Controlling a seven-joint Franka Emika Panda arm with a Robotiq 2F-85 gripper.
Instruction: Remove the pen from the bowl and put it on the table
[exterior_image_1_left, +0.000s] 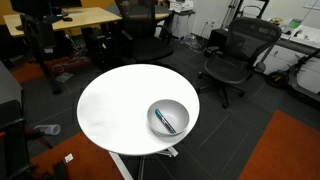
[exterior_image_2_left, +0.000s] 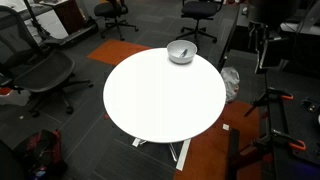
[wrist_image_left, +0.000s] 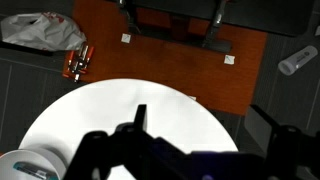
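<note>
Pincer (wrist_image_left: 200, 118) hangs released and empty above the table (exterior_image_1_left: 120, 105), well off the bowl (exterior_image_1_left: 186, 108) at its edge, where the pen (exterior_image_1_left: 166, 121) lies slanted inside; best to centre over it, set the jaws across the pen, then descend.

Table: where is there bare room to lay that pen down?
Nearly all of the table is bare: the whole white top from the bowl across to the opposite rim is free. The only taken spot is the bowl, holding the pen, close to one edge, with just a thin strip between it and the rim.
</note>
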